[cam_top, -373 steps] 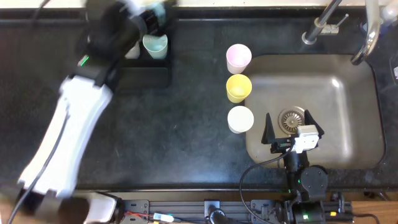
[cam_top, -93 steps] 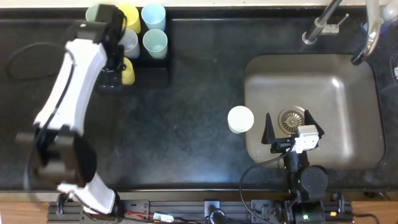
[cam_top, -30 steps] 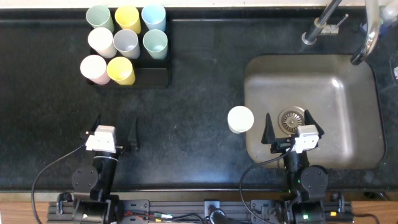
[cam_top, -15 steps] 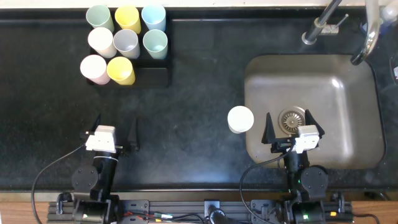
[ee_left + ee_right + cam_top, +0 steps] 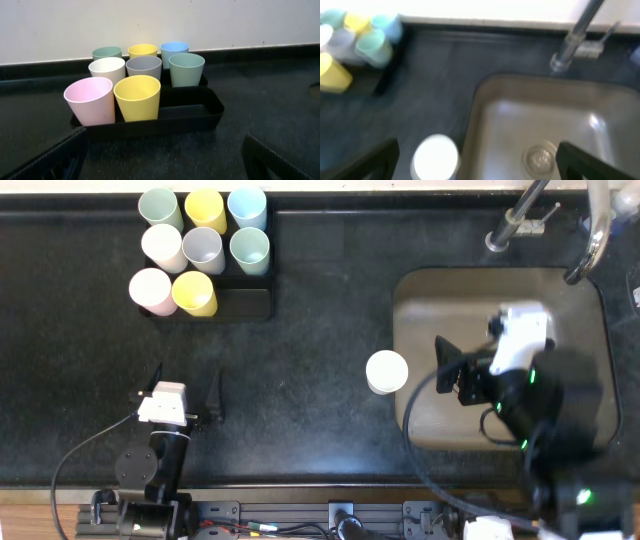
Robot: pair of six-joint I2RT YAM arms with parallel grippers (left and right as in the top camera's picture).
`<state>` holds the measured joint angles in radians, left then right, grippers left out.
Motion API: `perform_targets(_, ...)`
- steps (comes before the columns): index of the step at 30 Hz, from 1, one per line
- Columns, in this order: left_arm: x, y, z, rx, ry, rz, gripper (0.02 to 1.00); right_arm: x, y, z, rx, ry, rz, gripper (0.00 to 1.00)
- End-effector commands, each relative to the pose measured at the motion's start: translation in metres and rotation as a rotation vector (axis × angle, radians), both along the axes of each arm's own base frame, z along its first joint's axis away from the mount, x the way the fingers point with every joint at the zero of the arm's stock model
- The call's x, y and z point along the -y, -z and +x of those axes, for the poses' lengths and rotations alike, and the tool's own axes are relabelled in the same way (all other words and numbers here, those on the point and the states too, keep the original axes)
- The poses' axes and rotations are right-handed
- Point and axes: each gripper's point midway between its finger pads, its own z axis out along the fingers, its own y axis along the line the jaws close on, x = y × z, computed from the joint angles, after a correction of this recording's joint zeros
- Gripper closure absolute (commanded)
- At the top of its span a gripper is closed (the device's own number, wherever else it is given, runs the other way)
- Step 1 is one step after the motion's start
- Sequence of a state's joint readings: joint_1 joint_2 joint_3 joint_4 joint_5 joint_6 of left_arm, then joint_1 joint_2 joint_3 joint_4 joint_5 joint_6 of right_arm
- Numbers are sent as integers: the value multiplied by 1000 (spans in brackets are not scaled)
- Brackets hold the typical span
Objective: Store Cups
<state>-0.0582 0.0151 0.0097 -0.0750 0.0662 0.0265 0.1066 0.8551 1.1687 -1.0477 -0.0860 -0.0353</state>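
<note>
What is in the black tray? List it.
Eight upright cups stand in the tray; one corner spot is bare. The tray floor under the cups is covered.

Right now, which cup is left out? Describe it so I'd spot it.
Find the sink at the right. On the black counter, just off its left edge, stands one white cup. It is alone; all the other cups sit together in the tray at the far left.

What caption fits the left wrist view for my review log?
Eight pastel cups stand in a black tray, one slot bare, beyond the open left gripper.
</note>
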Motion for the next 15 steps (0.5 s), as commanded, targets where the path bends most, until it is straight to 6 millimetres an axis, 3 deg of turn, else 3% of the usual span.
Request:
perform_targets(1,0,-1,0,6,5,9,18,-21,-1,7,-218,-103,32,3)
perform_targets(9,0,-1,0,6,5,9,18,-19,76,-9,-762,-123,-23,3)
perform_targets(15,0,-1,0,6,5,9,18,-24,110,5,-879,-125,-83,3)
